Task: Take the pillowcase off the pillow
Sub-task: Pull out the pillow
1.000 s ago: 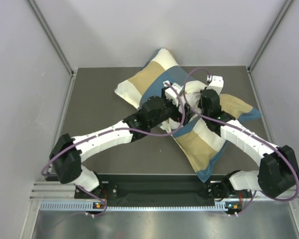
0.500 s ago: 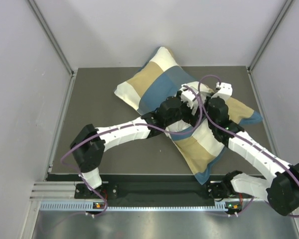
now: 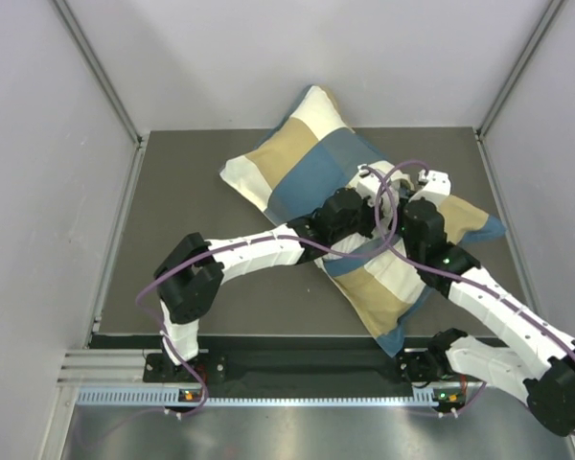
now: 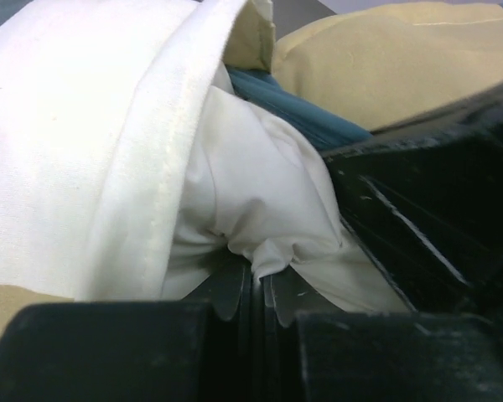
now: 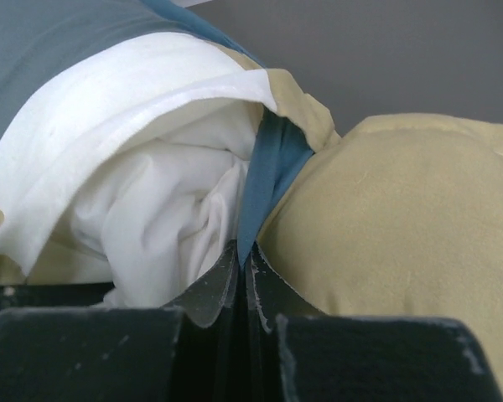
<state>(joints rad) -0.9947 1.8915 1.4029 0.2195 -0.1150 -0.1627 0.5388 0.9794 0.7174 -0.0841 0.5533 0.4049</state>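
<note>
The checked pillowcase (image 3: 297, 158) in blue, tan and cream lies diagonally across the dark table (image 3: 182, 192). Both grippers meet at its right side, where the cover's mouth gapes. In the left wrist view my left gripper (image 4: 258, 280) is shut on a pinched fold of the white pillow (image 4: 268, 193), just inside the cream hem (image 4: 151, 167). My right gripper (image 5: 241, 268) is shut on the pillowcase's blue edge (image 5: 272, 176), with bunched white pillow fabric (image 5: 168, 218) to its left. From above, the left gripper (image 3: 372, 190) and right gripper (image 3: 425, 190) sit close together.
Grey walls enclose the table on three sides. Bare table surface shows left of the pillowcase (image 3: 172, 249) and along the near edge (image 3: 287, 307). The two forearms reach over the pillowcase from opposite sides, cables looping above them.
My left arm reached farther right over the pillowcase and its jaws went from open to shut on white fabric. The right gripper shifted toward the near edge, staying shut.
</note>
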